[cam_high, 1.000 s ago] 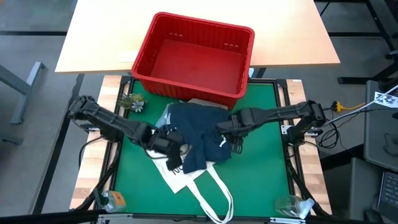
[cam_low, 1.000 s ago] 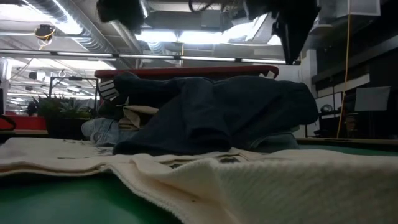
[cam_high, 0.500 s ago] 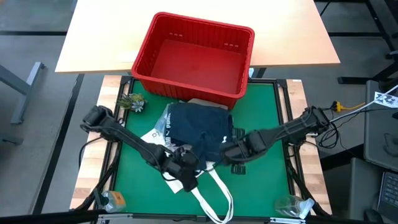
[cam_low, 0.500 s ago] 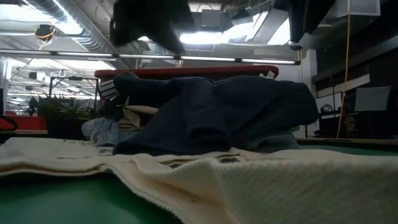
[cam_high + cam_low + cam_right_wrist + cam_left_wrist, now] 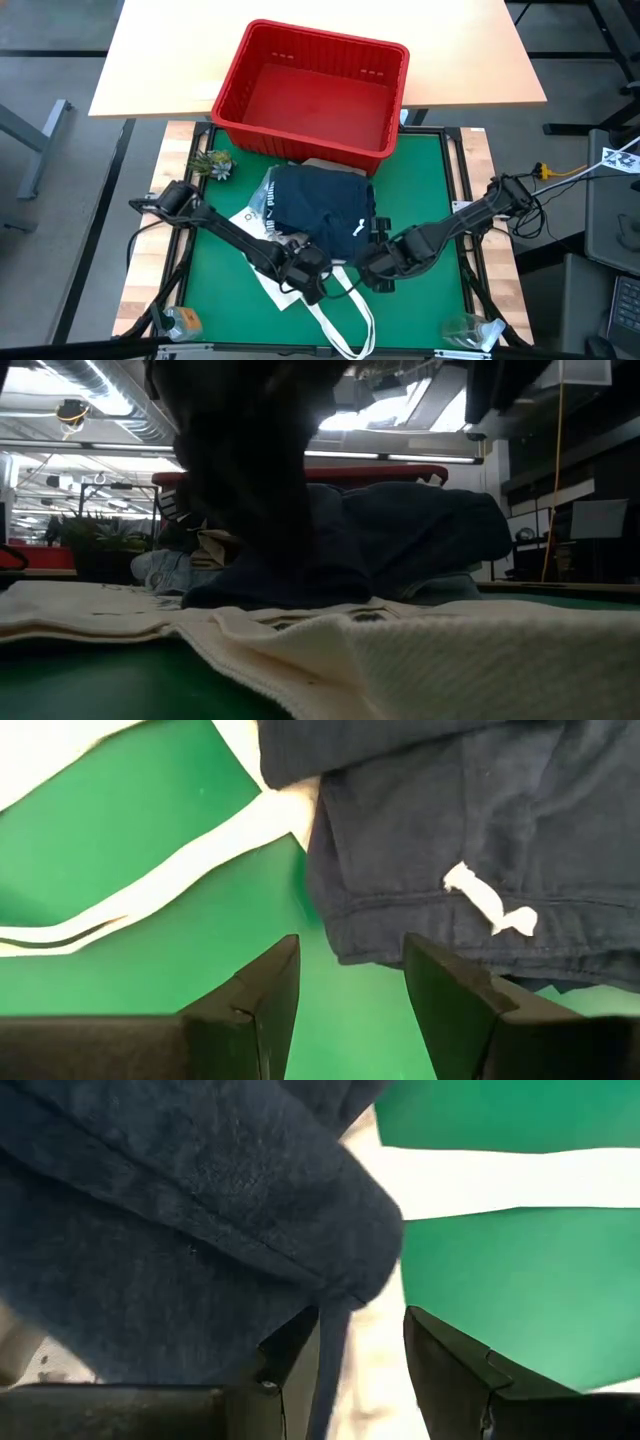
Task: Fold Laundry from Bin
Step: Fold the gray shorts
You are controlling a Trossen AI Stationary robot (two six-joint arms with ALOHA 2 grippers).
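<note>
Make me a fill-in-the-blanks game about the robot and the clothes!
The bin on the tan table is colored ____.
The mat under the shorts is colored ____.
The little drawstring on the dark shorts is colored ____.
Both hands, left hand and right hand, have nothing between their fingers, so they are ____.

Missing words: red; green; white; open

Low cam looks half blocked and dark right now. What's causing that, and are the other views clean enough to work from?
Low view: a dark blurred shape very close to the lens hides the upper left, backlit by ceiling lights. High view: evenly lit, navy shorts and red bin clear. Right wrist view: sharp on the white drawstring. Left wrist view: near cloth fills much of the picture.
</note>
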